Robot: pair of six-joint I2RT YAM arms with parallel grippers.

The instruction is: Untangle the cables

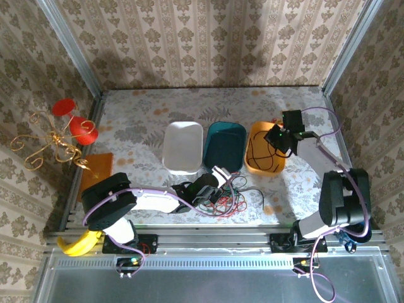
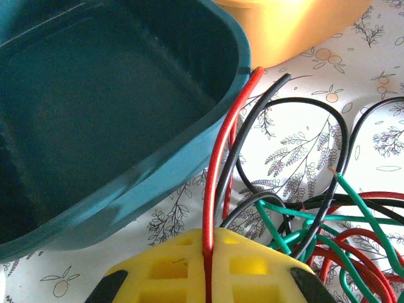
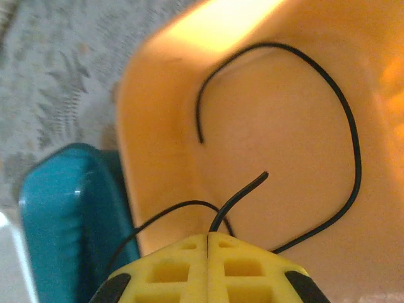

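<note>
Your left gripper (image 2: pixel 207 251) clamps a red cable (image 2: pixel 218 164) running straight ahead. Your right gripper (image 3: pixel 208 237) pinches a black cable (image 3: pixel 240 192), its end pointing forward-right.

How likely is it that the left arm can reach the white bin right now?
Probably yes: the white bin sits near the left gripper, just left of the teal bin. But that gripper is shut on a red cable, which it would drag along.

Can't spot any readable text, labels, brands or numbers here. The teal bin (image 2: pixel 158 170), the orange bin (image 3: pixel 265 126) and the cables (image 2: pixel 214 165) are all plain, and the table cover (image 2: pixel 372 107) just has a leafy print.
</note>
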